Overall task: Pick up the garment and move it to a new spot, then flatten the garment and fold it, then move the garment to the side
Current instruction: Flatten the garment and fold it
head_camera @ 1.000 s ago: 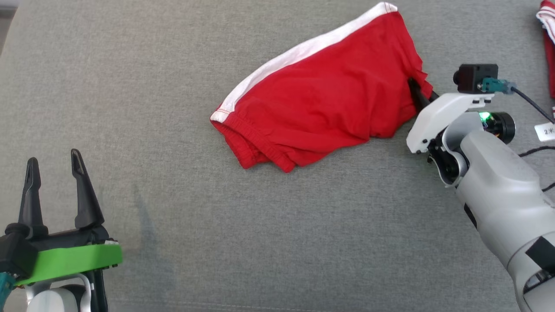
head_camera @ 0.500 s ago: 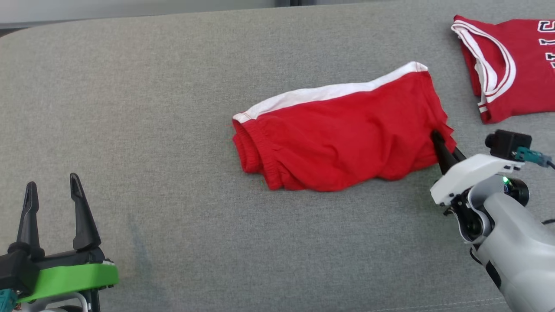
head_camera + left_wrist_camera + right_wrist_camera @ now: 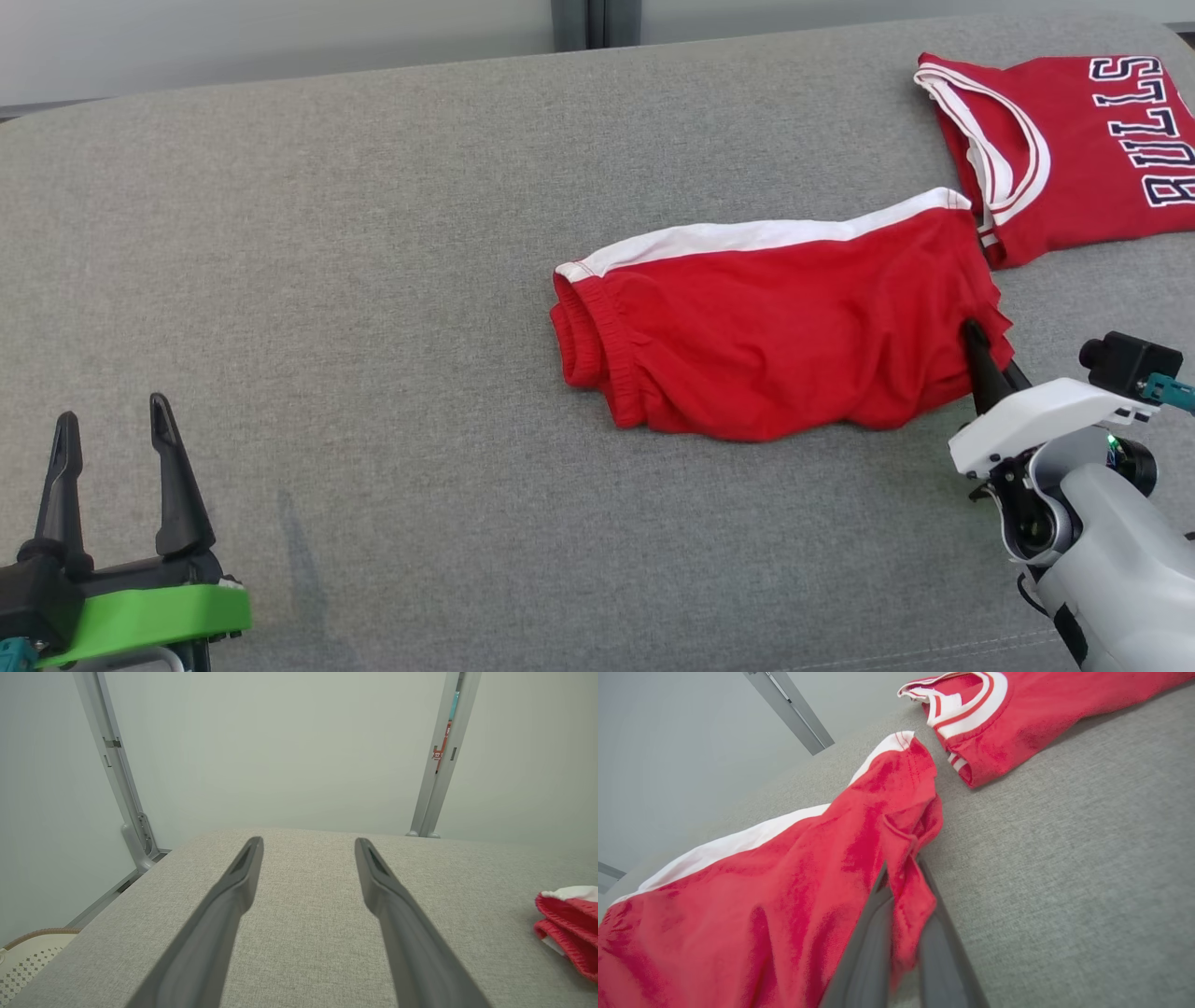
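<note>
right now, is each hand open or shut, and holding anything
Left hand: open, holding nothing.
Right hand: closed on the edge of the red fabric shorts with a white side stripe.

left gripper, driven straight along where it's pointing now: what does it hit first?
Nothing close: the left gripper points over bare grey cushion toward the far edge, then the pale wall. The red shorts lie off to its right. Depth is unclear.

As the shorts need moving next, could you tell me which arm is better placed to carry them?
Probably the right: the right gripper is shut on the red shorts at their right-hand edge, while the left gripper stands open, far from them over the grey cushion.
</note>
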### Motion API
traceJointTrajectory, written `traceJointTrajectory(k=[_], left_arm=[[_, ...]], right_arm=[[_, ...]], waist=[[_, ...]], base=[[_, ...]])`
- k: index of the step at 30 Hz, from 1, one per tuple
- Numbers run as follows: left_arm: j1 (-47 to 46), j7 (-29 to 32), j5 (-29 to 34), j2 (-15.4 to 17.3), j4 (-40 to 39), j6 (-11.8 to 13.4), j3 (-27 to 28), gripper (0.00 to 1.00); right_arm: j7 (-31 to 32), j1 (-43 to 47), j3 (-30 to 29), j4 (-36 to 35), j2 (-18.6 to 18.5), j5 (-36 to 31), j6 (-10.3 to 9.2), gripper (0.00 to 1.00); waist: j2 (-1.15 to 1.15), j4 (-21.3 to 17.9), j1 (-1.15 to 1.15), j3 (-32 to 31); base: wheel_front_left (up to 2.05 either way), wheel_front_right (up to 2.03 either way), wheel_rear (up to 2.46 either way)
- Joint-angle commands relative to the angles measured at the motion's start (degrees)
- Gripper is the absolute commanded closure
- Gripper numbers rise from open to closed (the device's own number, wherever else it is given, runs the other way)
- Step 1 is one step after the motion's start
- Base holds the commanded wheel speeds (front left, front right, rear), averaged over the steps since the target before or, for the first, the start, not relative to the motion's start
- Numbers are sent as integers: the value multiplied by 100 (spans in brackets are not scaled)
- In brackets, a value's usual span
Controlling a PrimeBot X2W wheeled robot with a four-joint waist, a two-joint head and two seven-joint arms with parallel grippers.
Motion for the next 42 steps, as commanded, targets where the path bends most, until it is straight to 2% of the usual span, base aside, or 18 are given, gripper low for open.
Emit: traceJointTrajectory(k=[1,10,19,25,31,32,33,34,42], left_arm=[[78,-15,39,11,15,-16,-1,0],[16,-15,7,11,0,-18,-15,0],[-14,-15,-73,11,5,35,-96,0],[-84,-15,-114,11,34,51,-176,0],[-115,-15,-154,10,53,85,-262,0],[-120,-15,-161,10,58,85,-263,0],[-133,-15,-166,10,65,83,-267,0],[-142,-15,-168,10,71,81,-268,0],[-106,-15,-82,10,78,58,-263,0]], right_arm=[[-35,-53,-32,-77,42,-71,-3,100],[1,-140,5,-1126,417,-478,-2,100],[519,-7,228,-2190,756,-996,-2,100],[917,217,605,-2422,969,-1356,-1,100],[1008,471,996,-2130,1178,-1372,-1,100],[1023,497,1066,-2052,1191,-1346,-1,75],[1014,493,1174,-1980,1206,-1329,-1,16],[995,484,1256,-1928,1218,-1290,-1,0],[374,261,1474,-1875,1015,-1297,-1,0]], waist=[[0,8,0,-12],[0,123,0,-78],[0,338,0,-114],[0,498,0,-77],[0,606,0,-36],[0,612,0,-26],[0,620,0,-16],[0,626,0,-10],[0,581,0,-24]], base=[[0,0,0],[0,0,0],[0,0,0],[0,0,0],[0,0,0],[0,0,0],[0,0,0],[0,0,0],[0,0,0]])
